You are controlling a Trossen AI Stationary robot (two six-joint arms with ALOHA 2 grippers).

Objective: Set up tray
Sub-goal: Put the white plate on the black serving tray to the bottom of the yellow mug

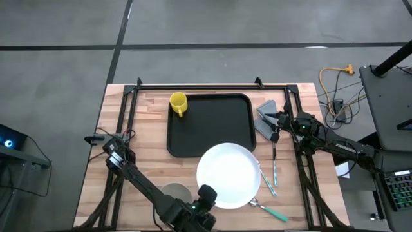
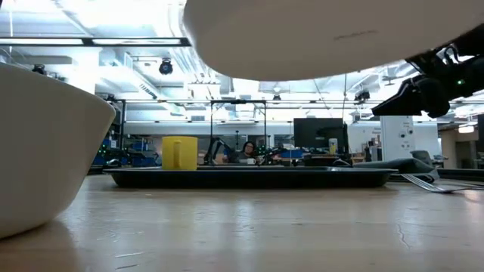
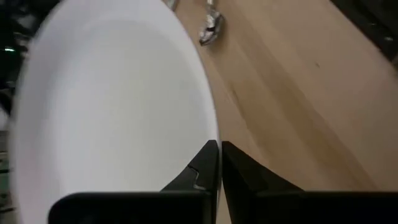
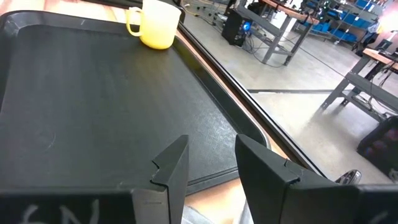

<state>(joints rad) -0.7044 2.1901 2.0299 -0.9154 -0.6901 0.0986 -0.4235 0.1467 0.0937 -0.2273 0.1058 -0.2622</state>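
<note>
Left gripper (image 1: 206, 193) has its fingers pinched tight on the near rim of the white plate (image 1: 228, 175), holding it up off the wood, its far edge overlapping the tray (image 1: 212, 125). That black tray sits at the table's back middle with a yellow mug (image 1: 178, 104) in its far left corner. Right gripper (image 1: 271, 116) hovers by the tray's right edge, fingers slightly apart, holding nothing. Cutlery (image 1: 268, 175) lies right of the plate. No readable writing anywhere.
</note>
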